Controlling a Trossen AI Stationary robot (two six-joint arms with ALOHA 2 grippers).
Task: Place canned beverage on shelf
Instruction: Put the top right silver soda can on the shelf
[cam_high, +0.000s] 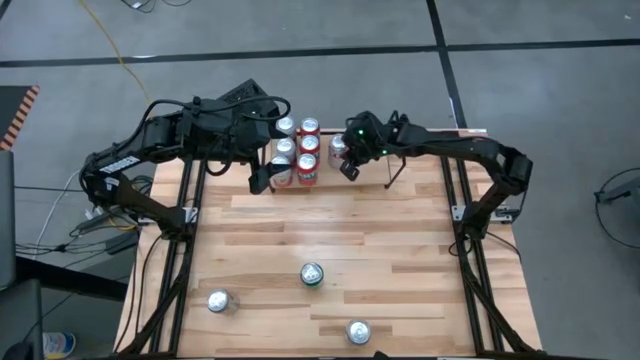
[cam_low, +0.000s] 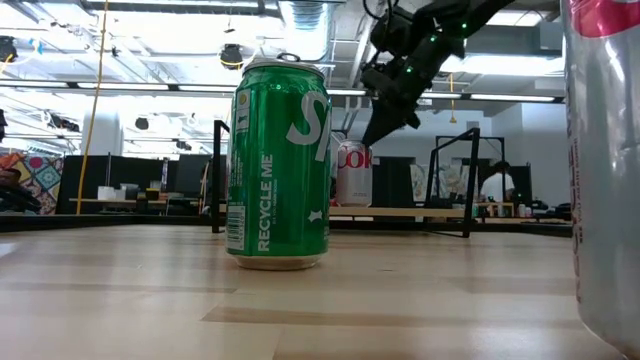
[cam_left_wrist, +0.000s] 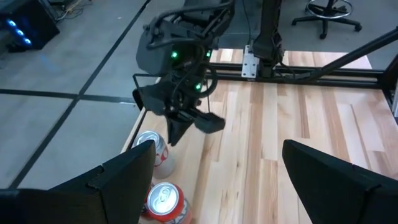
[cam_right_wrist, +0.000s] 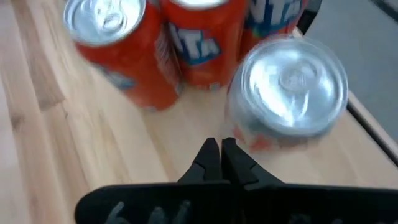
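Observation:
Several red and silver cans (cam_high: 297, 150) stand in a cluster on the shelf's light wood floor (cam_low: 420, 211) at the table's far edge. The shelf's thin wire end (cam_high: 394, 172) shows to the cluster's right. A silver-topped can (cam_right_wrist: 289, 87) stands at the cluster's right side (cam_high: 338, 147). My right gripper (cam_right_wrist: 221, 152) is shut and empty, pointing down just to the near side of this can and a little above it (cam_low: 378, 130). My left gripper (cam_high: 264, 179) is wide open and empty high above the cluster's left side.
A green can (cam_high: 312, 274) stands upright mid-table, and two silver-topped cans (cam_high: 219, 301) (cam_high: 358, 331) stand nearer the front edge. Black frame rails (cam_high: 185, 250) (cam_high: 470, 260) run along the table's left and right sides. Bare wood lies between the cluster and the green can.

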